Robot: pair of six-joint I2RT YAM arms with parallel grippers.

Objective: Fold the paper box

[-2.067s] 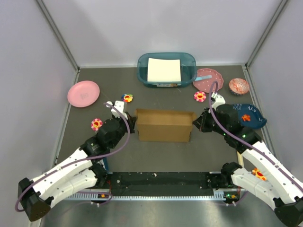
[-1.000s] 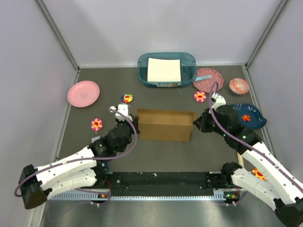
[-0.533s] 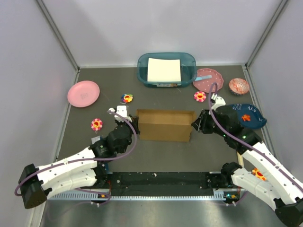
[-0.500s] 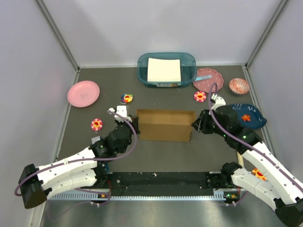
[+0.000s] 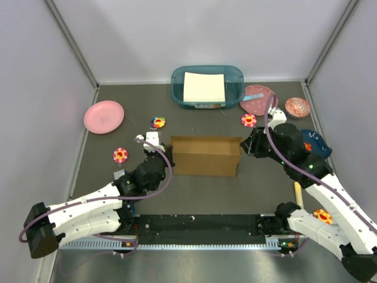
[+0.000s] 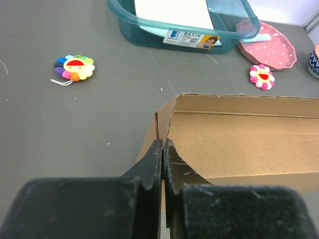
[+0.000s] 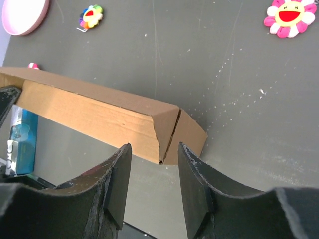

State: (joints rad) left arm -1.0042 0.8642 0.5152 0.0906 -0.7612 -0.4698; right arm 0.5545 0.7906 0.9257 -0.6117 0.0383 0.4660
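The brown paper box (image 5: 203, 155) stands mid-table as a shallow open tray with raised walls. My left gripper (image 5: 167, 154) is at its left end. In the left wrist view the left gripper (image 6: 163, 148) is shut on the box's (image 6: 239, 144) left side wall, near the far corner. My right gripper (image 5: 243, 146) is at the box's right end. In the right wrist view the right gripper (image 7: 154, 147) is open and hovers over the right corner of the box (image 7: 94, 114), where an end flap splays outward; its fingers do not touch it.
A teal bin (image 5: 234, 88) holding a white sheet stands at the back. A pink plate (image 5: 103, 116) lies at left. A dotted pink plate (image 5: 256, 97), a patterned bowl (image 5: 297, 107) and a blue plate (image 5: 318, 147) lie at right. Flower toys (image 5: 158, 122) (image 5: 120, 155) (image 5: 248, 119) lie around the box.
My right arm has risen and shifted toward the back, its gripper now above the box's right corner. My left arm slid in slightly along the left end and stays there.
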